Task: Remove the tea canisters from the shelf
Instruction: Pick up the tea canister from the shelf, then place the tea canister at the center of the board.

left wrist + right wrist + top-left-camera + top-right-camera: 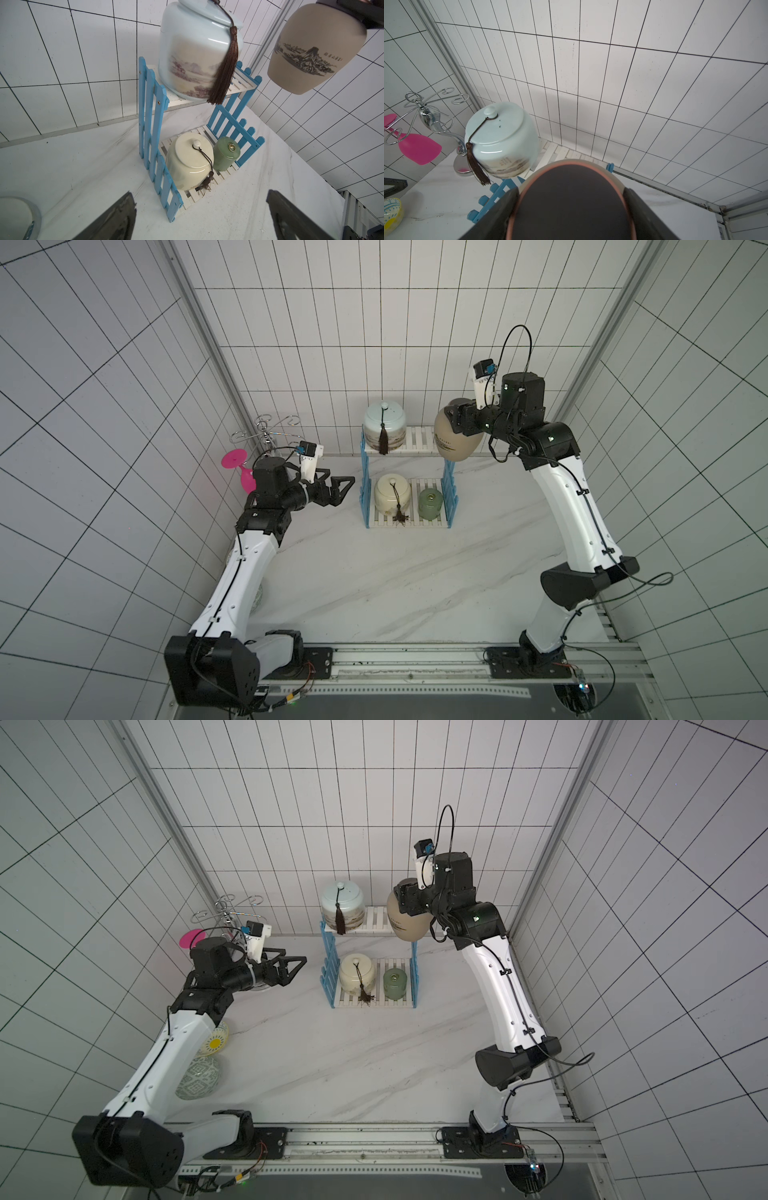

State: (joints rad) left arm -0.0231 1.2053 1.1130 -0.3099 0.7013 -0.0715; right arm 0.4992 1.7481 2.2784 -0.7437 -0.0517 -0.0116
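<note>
The shelf (365, 489) (149, 114) stands at the back of the marble table. A pale-blue canister (384, 423) (197, 52) (502, 137) with a dark tassel sits on its upper board. On the lower board are a cream canister (392, 491) (190, 162) and a small green one (431, 504) (226, 153). My right gripper (451, 418) (571, 193) is shut on the dark-lidded top of the tan canister (455, 439) (307, 56), which hangs tilted in the air off the shelf's upper right corner. My left gripper (347, 491) (200, 199) is open and empty, left of the shelf.
A chrome scrolled stand (270, 431) (425, 112) holding a pink goblet (239, 466) is in the back left corner. Two patterned bowls (216, 1040) (199, 1077) lie under the left arm. Tiled walls close in on three sides.
</note>
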